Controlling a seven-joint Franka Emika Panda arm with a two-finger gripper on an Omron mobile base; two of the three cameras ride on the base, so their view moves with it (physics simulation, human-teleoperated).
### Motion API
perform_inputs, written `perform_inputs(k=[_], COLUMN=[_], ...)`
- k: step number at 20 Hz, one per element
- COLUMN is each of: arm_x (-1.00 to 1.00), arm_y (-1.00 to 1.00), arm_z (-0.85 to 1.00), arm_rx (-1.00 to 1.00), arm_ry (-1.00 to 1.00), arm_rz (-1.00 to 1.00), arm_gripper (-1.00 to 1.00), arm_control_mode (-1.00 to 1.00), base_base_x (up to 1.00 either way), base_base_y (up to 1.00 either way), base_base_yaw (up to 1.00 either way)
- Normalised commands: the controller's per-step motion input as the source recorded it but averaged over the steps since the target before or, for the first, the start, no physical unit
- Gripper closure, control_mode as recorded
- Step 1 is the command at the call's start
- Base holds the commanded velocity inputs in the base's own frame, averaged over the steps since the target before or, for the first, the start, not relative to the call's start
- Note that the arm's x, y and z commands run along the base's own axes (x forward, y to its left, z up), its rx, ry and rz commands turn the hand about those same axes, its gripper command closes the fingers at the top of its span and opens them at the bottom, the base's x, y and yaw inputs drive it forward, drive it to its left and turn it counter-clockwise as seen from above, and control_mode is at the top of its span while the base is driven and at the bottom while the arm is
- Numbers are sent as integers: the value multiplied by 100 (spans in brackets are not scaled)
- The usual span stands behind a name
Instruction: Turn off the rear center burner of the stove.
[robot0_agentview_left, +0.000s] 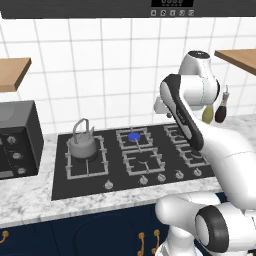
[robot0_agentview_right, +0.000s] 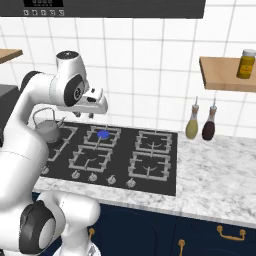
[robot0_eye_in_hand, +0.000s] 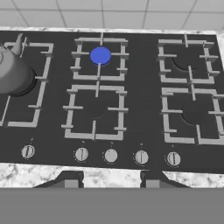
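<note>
The stove (robot0_eye_in_hand: 144, 105) is a black glass cooktop with grey grates and a front row of silver knobs (robot0_eye_in_hand: 110, 155). The rear center burner (robot0_eye_in_hand: 100, 55) glows blue inside its square grate; it also shows as a blue disc on the rear center burner (robot0_agentview_left: 134, 136) (robot0_agentview_right: 103, 134). My gripper (robot0_eye_in_hand: 110, 180) hangs well above the stove's front edge, looking down at the whole cooktop. Its fingertips (robot0_eye_in_hand: 70, 179) stand wide apart, open, with nothing between them. From the right base, the gripper (robot0_agentview_right: 84, 116) hovers over the left half of the stove, touching nothing.
A grey kettle (robot0_agentview_left: 82, 142) sits on the long left grate. A black microwave (robot0_agentview_left: 17, 140) stands on the counter at left. Two bottles (robot0_agentview_right: 192, 127) lean by the wall at right, under a wooden shelf (robot0_agentview_right: 225, 72) with a jar (robot0_agentview_right: 246, 63). Marble counter (robot0_agentview_right: 215, 170) surrounds the stove.
</note>
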Motion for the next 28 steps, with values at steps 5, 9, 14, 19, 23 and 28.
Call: perform_inputs(k=[5,9,14,19,23,28], arm_x=[-33,-25,-5,10,18,46], arm_y=[0,4,0,7,8,3], arm_z=[-31,-98,-96,-81,-70,-66], arm_rx=[-2,-7,0,0,0,0], arm_ry=[2,23,20,6,0,0], arm_rz=[0,0,6,16,18,12], arm_gripper=[-100,-100,-100,-100,-100,-100], arm_control_mode=[-100,-100,-100,-100,-100,-100], base_base_x=[0,0,0,0,0,0], base_base_y=[0,0,0,0,0,0], base_base_yaw=[0,0,0,0,0,0])
